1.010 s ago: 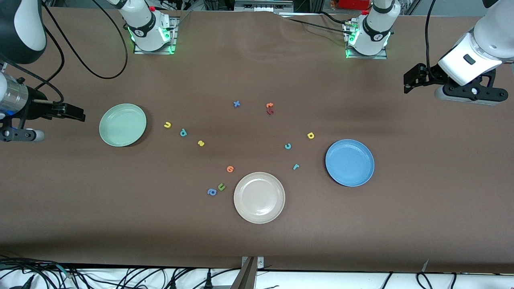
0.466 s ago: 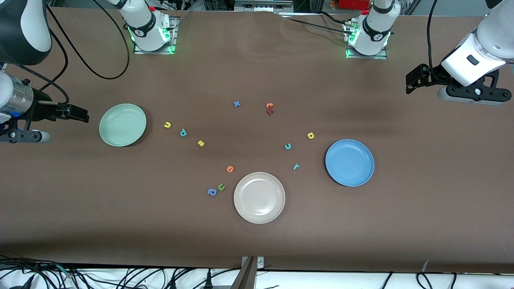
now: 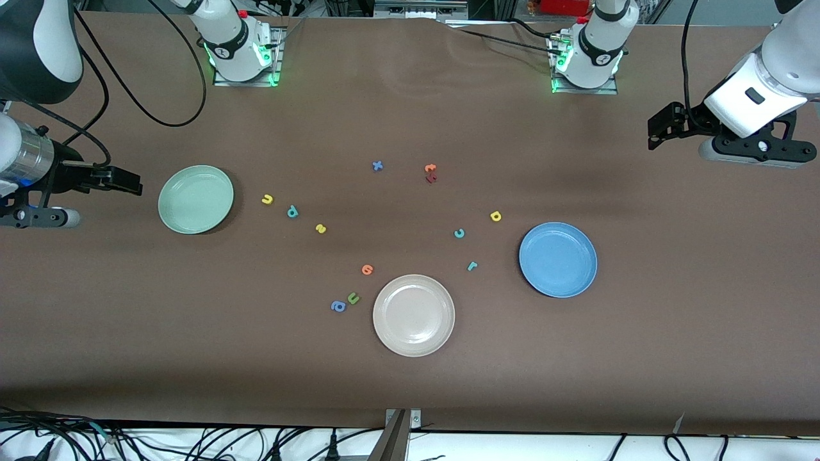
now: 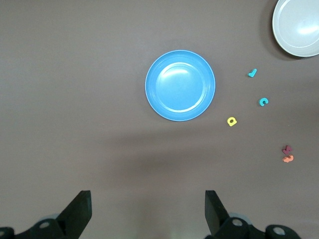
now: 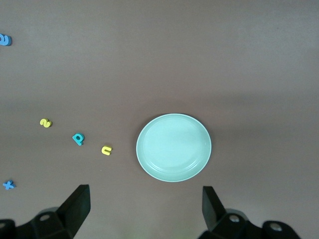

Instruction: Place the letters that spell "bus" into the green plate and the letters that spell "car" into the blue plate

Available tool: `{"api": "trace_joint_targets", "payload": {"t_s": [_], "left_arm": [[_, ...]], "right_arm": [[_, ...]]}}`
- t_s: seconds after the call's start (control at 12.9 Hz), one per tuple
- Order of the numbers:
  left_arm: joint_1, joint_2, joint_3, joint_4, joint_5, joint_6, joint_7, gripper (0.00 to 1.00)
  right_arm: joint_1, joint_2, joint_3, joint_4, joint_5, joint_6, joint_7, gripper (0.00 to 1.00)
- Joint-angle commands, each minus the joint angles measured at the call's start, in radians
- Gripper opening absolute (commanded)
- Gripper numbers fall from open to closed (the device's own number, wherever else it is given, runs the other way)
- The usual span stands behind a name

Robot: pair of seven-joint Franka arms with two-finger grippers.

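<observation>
Left gripper [image 3: 666, 125]: wide, empty, above surface [image 3: 410, 384].
Right gripper [image 3: 122, 181]: wide, empty.
Bus letters [image 3: 293, 210]: on surface beside green plate [image 3: 195, 199].
Car letters [image 3: 459, 233]: on surface near blue plate [image 3: 558, 259].

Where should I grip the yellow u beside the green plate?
Come straight down on the yellow u, which lies flat on the table, and probably pinch across its two legs. The green plate rim is close, so keep the fingers in line with that rim.
</observation>
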Motion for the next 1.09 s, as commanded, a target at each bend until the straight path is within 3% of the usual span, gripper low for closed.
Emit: {"api": "trace_joint_targets", "payload": {"t_s": [0.0, 1.01], "left_arm": [[0.006, 0.004, -0.004, 0.021, -0.016, -0.021, -0.004, 1.0], [0.003, 0.004, -0.006, 0.022, -0.016, -0.021, -0.007, 1.0]], "right_arm": [[0.001, -0.011, 0.001, 0.002, -0.008, -0.011, -0.01, 0.99], [0.001, -0.011, 0.001, 0.002, -0.01, 0.001, -0.012, 0.99]]}}
